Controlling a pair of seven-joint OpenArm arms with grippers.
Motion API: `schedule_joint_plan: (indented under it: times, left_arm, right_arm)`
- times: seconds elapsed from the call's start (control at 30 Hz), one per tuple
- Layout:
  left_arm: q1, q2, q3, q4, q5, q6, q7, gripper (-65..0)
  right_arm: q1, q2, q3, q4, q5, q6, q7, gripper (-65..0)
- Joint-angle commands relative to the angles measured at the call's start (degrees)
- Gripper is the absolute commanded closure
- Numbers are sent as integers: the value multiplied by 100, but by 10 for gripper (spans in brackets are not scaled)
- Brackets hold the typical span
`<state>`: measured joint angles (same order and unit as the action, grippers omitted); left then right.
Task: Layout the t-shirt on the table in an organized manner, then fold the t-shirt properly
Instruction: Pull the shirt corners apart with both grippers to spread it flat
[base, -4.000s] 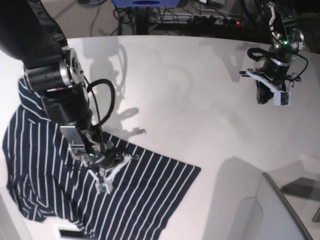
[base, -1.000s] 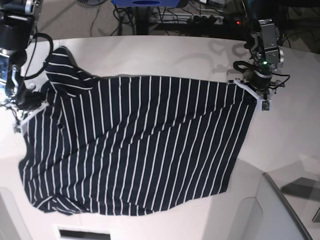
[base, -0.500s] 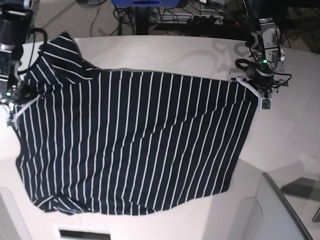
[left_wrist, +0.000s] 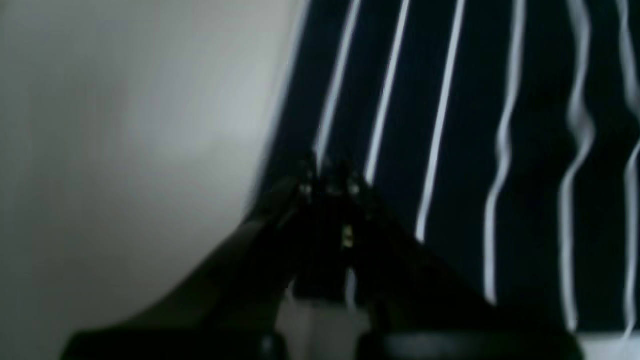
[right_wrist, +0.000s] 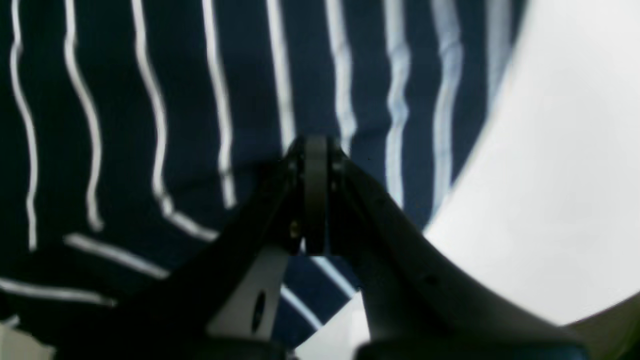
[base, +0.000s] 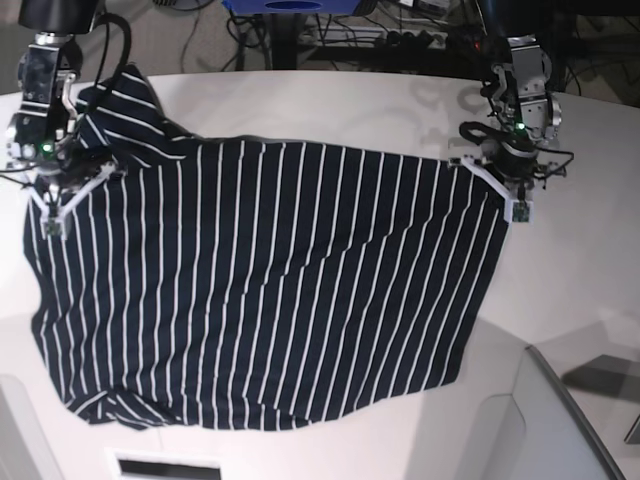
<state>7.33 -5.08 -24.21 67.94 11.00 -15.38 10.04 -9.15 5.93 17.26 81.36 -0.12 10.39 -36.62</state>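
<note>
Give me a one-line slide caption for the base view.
Both tools, left and right, are at opposite sides of the striped t-shirt, which lies spread across the white table.

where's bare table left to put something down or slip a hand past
Bare table runs along the far edge beyond the t-shirt, between the right gripper and the left gripper. More lies past the shirt's side edge below the left gripper. The middle and the right-gripper side are covered by cloth; both grippers are shut at the t-shirt's sides without holding it.
</note>
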Motion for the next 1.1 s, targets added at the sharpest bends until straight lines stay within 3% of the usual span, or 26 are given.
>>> schedule_joint_plan:
  times: [0.0, 0.4, 0.87, 1.07]
  left_arm:
    - [-87, -59, -10, 50, 20, 12, -50, 0]
    - [212, -76, -10, 6, 29, 12, -50, 0]
    - [607, 108, -10, 551, -6, 12, -15, 0]
    - [581, 258, -1, 1008, 29, 12, -7, 0]
  right_arm:
    - [49, 79, 46, 88, -19, -33, 106, -2]
    - [-180, -123, 846, 79, -19, 11, -755, -2]
    - [-470, 44, 1189, 149, -159, 2, -764, -2]
    - [-514, 26, 1171, 853, -195, 11, -782, -2]
